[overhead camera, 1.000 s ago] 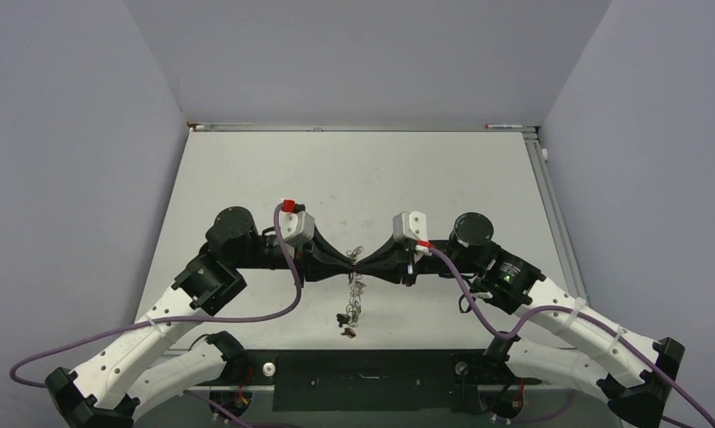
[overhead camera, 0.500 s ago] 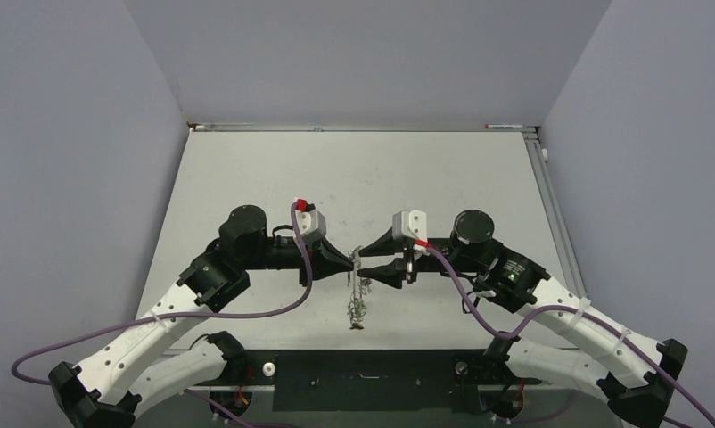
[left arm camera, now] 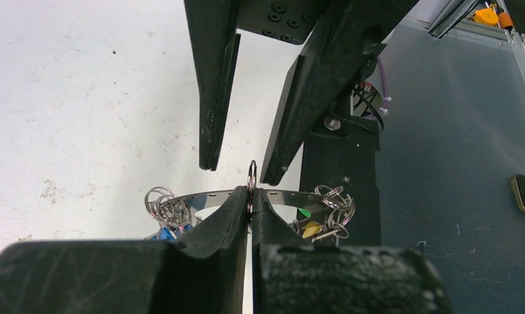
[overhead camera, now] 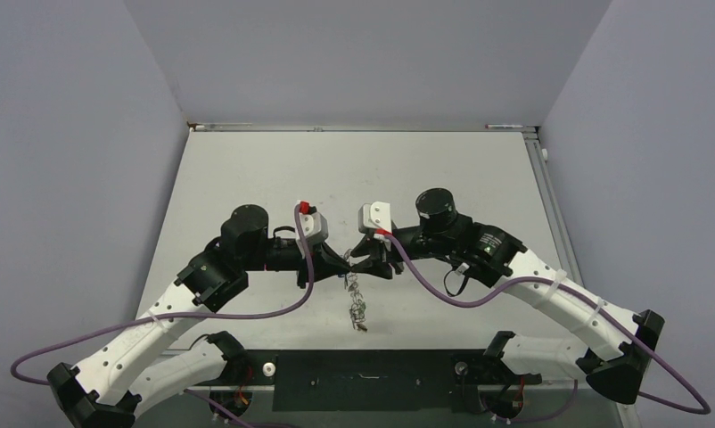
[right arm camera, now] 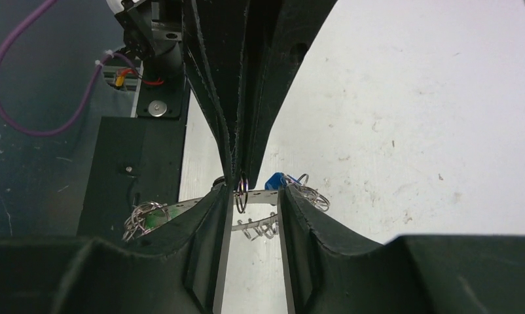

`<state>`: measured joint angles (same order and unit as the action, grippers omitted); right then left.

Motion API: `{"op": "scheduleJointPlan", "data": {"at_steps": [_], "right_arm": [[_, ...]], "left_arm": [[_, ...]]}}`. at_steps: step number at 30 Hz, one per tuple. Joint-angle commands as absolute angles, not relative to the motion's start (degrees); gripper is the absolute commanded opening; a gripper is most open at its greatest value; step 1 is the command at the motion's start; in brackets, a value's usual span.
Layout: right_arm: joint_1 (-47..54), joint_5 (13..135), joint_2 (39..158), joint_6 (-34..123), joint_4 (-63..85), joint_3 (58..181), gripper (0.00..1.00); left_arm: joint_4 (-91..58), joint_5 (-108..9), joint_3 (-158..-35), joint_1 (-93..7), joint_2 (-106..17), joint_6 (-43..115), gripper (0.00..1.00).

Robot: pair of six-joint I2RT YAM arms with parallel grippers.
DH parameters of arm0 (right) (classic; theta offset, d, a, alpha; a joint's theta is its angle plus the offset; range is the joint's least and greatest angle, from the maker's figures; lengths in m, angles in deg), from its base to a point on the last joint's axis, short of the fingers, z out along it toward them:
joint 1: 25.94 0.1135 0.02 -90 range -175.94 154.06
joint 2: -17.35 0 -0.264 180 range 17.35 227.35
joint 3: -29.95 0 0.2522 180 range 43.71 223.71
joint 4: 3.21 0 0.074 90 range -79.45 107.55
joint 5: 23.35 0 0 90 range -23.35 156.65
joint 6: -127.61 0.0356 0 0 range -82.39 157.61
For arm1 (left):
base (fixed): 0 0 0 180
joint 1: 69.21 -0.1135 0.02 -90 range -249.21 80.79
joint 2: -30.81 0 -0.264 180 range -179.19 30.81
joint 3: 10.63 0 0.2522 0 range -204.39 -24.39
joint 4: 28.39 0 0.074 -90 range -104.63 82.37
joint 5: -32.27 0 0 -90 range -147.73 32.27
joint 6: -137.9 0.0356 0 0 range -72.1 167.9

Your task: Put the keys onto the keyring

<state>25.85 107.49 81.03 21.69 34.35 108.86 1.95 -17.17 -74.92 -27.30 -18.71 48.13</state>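
Left wrist view tells most of it. The left gripper [left arm camera: 251, 199] is pinched fully closed on the keyring [left arm camera: 207, 196], with a small ring [left arm camera: 251, 176] poking up right between its tips. The grey band arcs out to both sides behind the fingers. It's held up off the table [left arm camera: 83, 98], and in the top view the whole bunch dangles just below where the two arms meet.

The right gripper [left arm camera: 241, 171] is partly open with nothing in it. Its jaws sit either side of that same small ring, apart from it as far as I can see.

My read is we're mid-threading. One arm steadies the keyring while the other lines up to grab or work that little ring. The next move needs a really fine pinch on a thin wire loop, without knocking the band out of the left grip.

Hard to tell:
- The small ring could be one of the rim loops or a key's own split ring.
- The keys [left arm camera: 310, 229] are mostly hidden behind the left fingers. I only catch a yellow tag, a bit of green, a blue tag [left arm camera: 160, 230] and clumps of split rings.
- I can't count how many keys are on.
- The top view is too small to sort out anything in the bunch.
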Motion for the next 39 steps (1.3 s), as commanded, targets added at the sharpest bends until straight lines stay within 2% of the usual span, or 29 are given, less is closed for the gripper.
{"op": "scheduleJointPlan", "data": {"at_steps": [1, 8, 12, 17, 20, 22, 39], "right_arm": [[26.2, 110.0, 82.7, 19.4, 36.0, 113.0, 0.31], [26.9, 111.5, 84.7, 19.2, 36.5, 113.4, 0.19], [27.1, 112.1, 85.3, 19.2, 35.4, 112.8, 0.06], [27.2, 111.1, 84.5, 19.5, 32.6, 111.0, 0.05], [27.1, 110.0, 81.7, 21.4, 27.0, 107.9, 0.05], [27.1, 109.9, 80.6, 22.2, 25.1, 106.9, 0.05], [27.2, 111.5, 77.3, 24.8, 21.1, 105.4, 0.05]], "left_arm": [[0.5, -17.6, -77.5, -27.2, -17.3, 49.4, 0.0], [0.9, -17.5, -77.4, -27.2, -17.5, 49.7, 0.0], [0.9, -17.4, -77.3, -27.2, -17.6, 49.7, 0.0], [0.8, -18.1, -77.0, -27.3, -16.7, 49.6, 0.0], [0.8, -18.7, -76.8, -27.5, -15.7, 49.7, 0.26], [0.9, -19.0, -76.5, -27.8, -14.6, 49.7, 0.35], [2.1, -17.4, -76.2, -28.8, -14.9, 51.8, 0.34]]}}
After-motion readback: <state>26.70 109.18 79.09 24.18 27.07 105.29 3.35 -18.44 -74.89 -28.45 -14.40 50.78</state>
